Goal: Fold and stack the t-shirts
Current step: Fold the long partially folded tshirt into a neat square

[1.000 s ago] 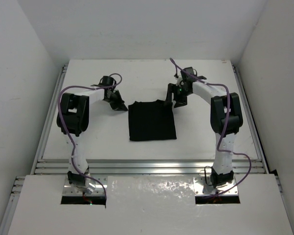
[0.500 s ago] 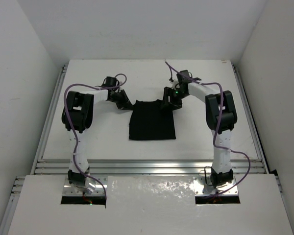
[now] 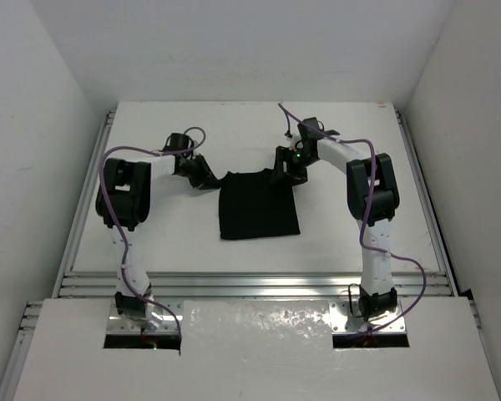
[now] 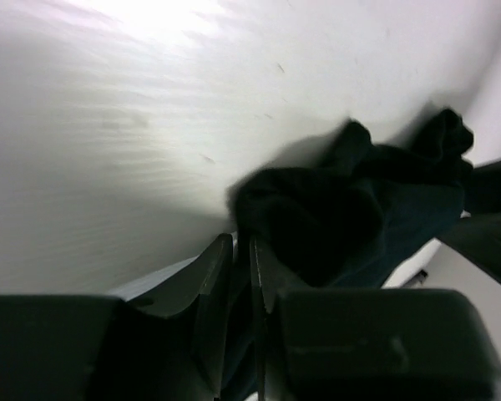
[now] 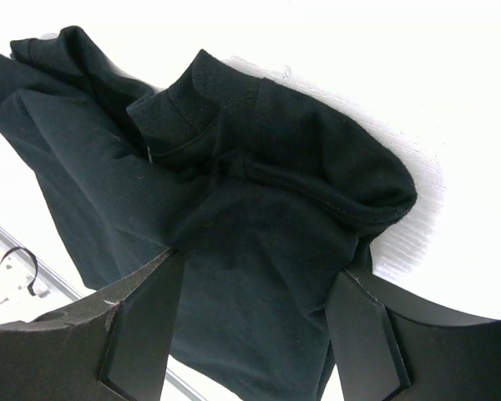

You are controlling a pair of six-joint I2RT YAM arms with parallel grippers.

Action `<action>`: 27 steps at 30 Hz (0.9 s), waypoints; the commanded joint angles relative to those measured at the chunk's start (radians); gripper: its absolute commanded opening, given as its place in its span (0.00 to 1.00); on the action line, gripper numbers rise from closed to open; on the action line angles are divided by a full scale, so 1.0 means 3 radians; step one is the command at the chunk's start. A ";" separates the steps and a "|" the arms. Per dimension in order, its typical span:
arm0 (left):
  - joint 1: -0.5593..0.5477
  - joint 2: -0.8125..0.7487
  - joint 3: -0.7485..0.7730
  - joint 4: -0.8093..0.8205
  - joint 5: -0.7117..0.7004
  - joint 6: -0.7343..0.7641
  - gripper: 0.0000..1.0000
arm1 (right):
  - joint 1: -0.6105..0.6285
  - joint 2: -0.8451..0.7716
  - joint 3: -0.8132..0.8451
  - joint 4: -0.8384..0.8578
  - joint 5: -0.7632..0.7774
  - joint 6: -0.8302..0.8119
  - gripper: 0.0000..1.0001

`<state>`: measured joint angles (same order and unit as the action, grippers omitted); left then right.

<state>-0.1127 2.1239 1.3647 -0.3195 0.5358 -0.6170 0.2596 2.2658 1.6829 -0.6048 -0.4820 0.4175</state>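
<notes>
One black t-shirt lies folded into a rough rectangle in the middle of the white table. My left gripper is at its far left corner. In the left wrist view the fingers are pressed nearly together on the bunched edge of the t-shirt. My right gripper is at the far right corner. In the right wrist view it is open, its fingers straddling the shirt just below the collar.
The white table is walled in on the left, the right and the back. A metal rail runs along its near edge. Purple cables loop along both arms.
Both grippers were already at the shirt's two far corners, and the right one moved slightly inward. The left one now sits on the cloth's edge and the right one straddles the collar corner.
</notes>
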 commanded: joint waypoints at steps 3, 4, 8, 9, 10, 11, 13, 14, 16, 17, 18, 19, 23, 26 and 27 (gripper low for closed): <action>0.0176 -0.0187 -0.0009 0.0180 -0.0069 0.0063 0.15 | 0.0019 -0.0210 -0.0067 0.0068 -0.0004 -0.0011 0.67; 0.0181 -0.0182 0.0022 0.0236 0.0018 0.0073 0.15 | 0.0024 -0.0200 -0.0057 0.0058 -0.0004 -0.0011 0.67; 0.0192 -0.0283 0.0063 0.0323 0.0146 0.0119 0.13 | 0.0019 -0.0200 -0.0031 0.0032 -0.0014 -0.0016 0.68; 0.0192 -0.0325 0.0053 0.0399 0.0177 0.0114 0.13 | 0.0019 -0.0200 -0.0026 0.0037 -0.0009 -0.0021 0.68; 0.0192 -0.0360 0.0043 0.0446 0.0233 0.0114 0.11 | 0.0019 -0.0200 -0.0011 0.0027 -0.0019 -0.0021 0.68; 0.0187 -0.0432 0.0007 0.0537 0.0335 0.0104 0.10 | 0.0014 -0.0195 0.0000 0.0027 -0.0045 -0.0016 0.69; 0.0171 -0.0488 -0.0115 0.0814 0.0621 0.0017 0.10 | 0.0014 -0.0195 0.0020 0.0027 -0.0065 -0.0001 0.70; 0.0151 -0.0489 -0.0167 0.0941 0.0774 -0.0085 0.10 | 0.0009 -0.0190 0.0030 0.0032 -0.0096 0.0009 0.69; 0.0136 -0.0443 -0.0284 0.1243 0.1067 -0.0182 0.11 | 0.0009 -0.0164 0.0071 0.0027 -0.0106 0.0025 0.69; 0.0110 -0.0397 -0.0305 0.1234 0.1108 -0.0183 0.12 | 0.0014 -0.0139 0.0086 0.0022 -0.0111 0.0025 0.69; 0.0095 -0.0371 -0.0300 0.1183 0.1103 -0.0147 0.14 | 0.0009 -0.0123 0.0102 0.0017 -0.0106 0.0035 0.69; 0.0069 -0.0330 -0.0305 0.1157 0.1113 -0.0127 0.17 | 0.0014 -0.0113 0.0117 0.0022 -0.0101 0.0040 0.69; 0.0008 -0.0228 -0.0219 0.0704 0.1006 0.0108 0.34 | 0.0014 -0.0087 0.0117 0.0047 -0.0101 0.0055 0.69; -0.0013 -0.0202 -0.0223 0.0686 0.0955 0.0155 0.35 | 0.0014 -0.0092 0.0092 0.0063 -0.0111 0.0060 0.69; -0.0013 -0.0197 -0.0218 0.0712 0.0950 0.0150 0.34 | 0.0014 -0.0097 0.0071 0.0068 -0.0111 0.0060 0.68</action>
<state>-0.1093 2.0521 1.2816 -0.1017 0.8089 -0.6090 0.2596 2.2581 1.6768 -0.6014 -0.4946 0.4263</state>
